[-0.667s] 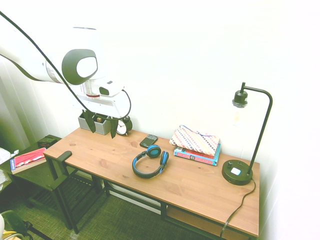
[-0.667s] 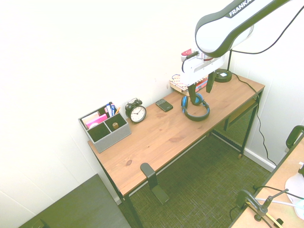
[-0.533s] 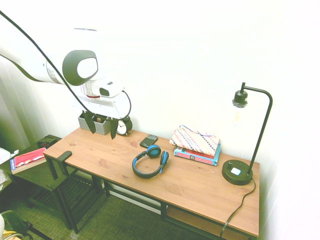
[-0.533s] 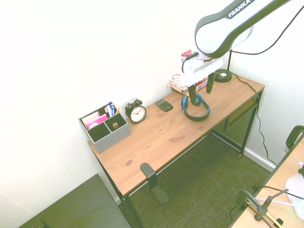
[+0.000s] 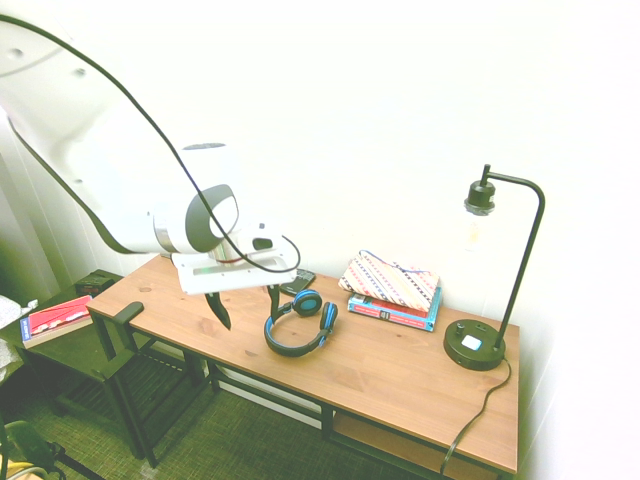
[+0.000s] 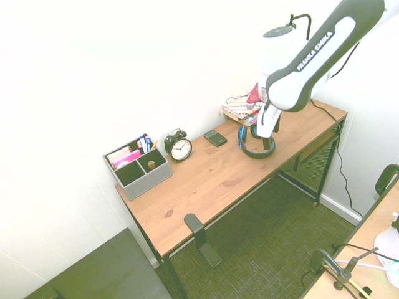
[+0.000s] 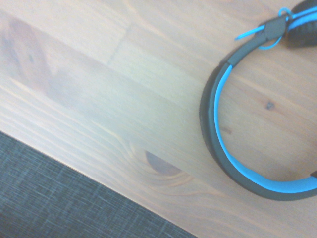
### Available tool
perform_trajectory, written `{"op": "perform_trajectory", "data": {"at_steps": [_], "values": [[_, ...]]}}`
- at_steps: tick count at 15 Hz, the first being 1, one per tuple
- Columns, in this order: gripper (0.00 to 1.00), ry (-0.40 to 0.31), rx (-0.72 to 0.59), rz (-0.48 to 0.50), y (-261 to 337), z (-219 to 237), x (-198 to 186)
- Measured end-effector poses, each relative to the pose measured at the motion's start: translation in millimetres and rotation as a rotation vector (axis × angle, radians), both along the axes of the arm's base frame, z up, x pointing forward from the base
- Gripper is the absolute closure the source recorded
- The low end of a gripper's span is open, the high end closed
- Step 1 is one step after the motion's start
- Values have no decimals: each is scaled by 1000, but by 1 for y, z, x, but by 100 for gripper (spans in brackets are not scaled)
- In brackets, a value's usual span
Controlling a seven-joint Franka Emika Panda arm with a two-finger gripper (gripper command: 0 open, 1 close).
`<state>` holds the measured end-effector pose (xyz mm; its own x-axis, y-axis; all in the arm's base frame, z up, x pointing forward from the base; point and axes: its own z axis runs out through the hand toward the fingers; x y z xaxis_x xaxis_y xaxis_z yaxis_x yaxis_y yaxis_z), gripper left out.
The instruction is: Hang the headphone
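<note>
The headphone (image 5: 298, 326) lies flat on the wooden desk (image 5: 400, 375), its blue and black ear cups toward the wall and its headband toward the front edge. My gripper (image 5: 245, 305) hangs open well above the desk. It is at the headband's side toward the organizer, with nothing between its fingers. From the other side, the arm stands over the headphone (image 6: 255, 148) and partly covers it, and the gripper (image 6: 269, 132) is hard to make out. The wrist view shows the blue-lined headband (image 7: 219, 130) curving over bare wood near the desk edge.
A black hook-shaped bracket (image 6: 194, 226) is clamped on the desk's front edge. An alarm clock (image 6: 180, 147), a grey organizer (image 6: 137, 167) and a small black device (image 6: 216, 137) stand along the wall. Books under a patterned pouch (image 5: 392, 285) and a black lamp (image 5: 476, 345) fill the other end.
The arm has swung down from high above the desk's organizer end to a lower place, still well above the wood beside the headband. The gripper stays open and the headphone has not moved.
</note>
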<state>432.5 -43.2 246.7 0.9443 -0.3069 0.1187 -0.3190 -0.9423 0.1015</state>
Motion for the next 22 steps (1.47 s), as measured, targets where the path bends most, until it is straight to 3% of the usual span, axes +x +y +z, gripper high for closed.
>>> {"op": "perform_trajectory", "data": {"at_steps": [6,15,19,20,22], "values": [[0,17,11,62,-2,-78,12],[0,-60,-4,106,5,-45,32],[0,-106,-10,119,34,-56,56],[100,-102,-18,121,38,-64,60],[100,-88,-32,111,40,-79,66]]}}
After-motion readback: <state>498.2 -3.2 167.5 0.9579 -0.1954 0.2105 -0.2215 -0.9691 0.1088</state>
